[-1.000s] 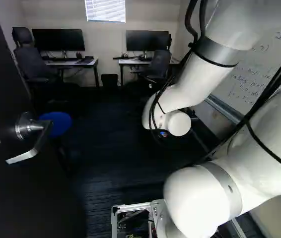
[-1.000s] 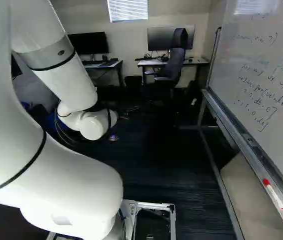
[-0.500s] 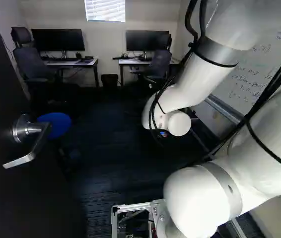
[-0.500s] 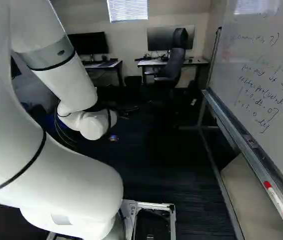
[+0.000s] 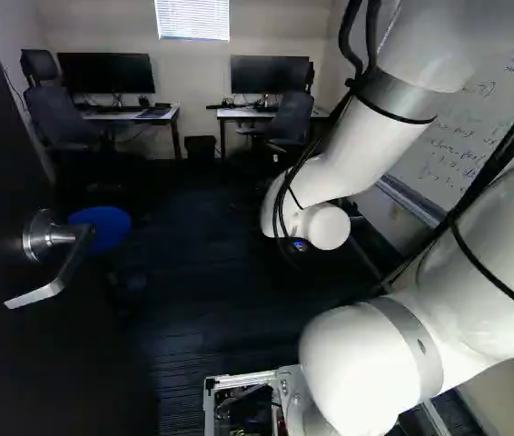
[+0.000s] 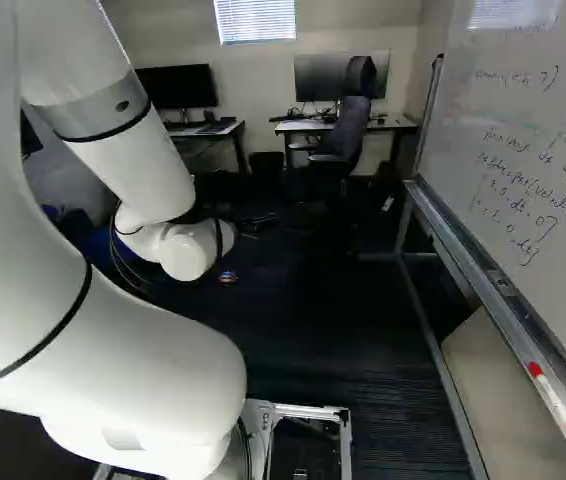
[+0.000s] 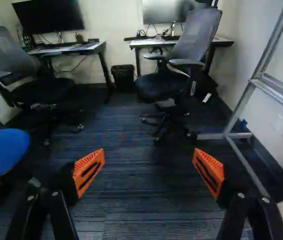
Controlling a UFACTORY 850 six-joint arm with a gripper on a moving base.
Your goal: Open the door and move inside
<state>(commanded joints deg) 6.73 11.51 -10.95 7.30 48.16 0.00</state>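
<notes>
Standing open on the near left is the dark door [image 5: 66, 363], with its shiny handle [image 5: 53, 236] well apart from the white arm [image 5: 357, 150]. The gripper [image 7: 149, 167] is wide open and has hold of nothing, and it points into the room. A round blue seat [image 7: 4, 150] is on the left, past the handle. Far off, two dark chairs [image 7: 196, 37] are by two tabletops [image 7: 69, 48], and each one has a screen [image 5: 107, 73] on it. Between them, a black bin [image 7: 123, 78] sits on the floor [image 7: 131, 200]. On the right is a big white board [image 6: 523, 120] with writing on it, and a pen [image 6: 553, 395] with a red end lies on its ledge
</notes>
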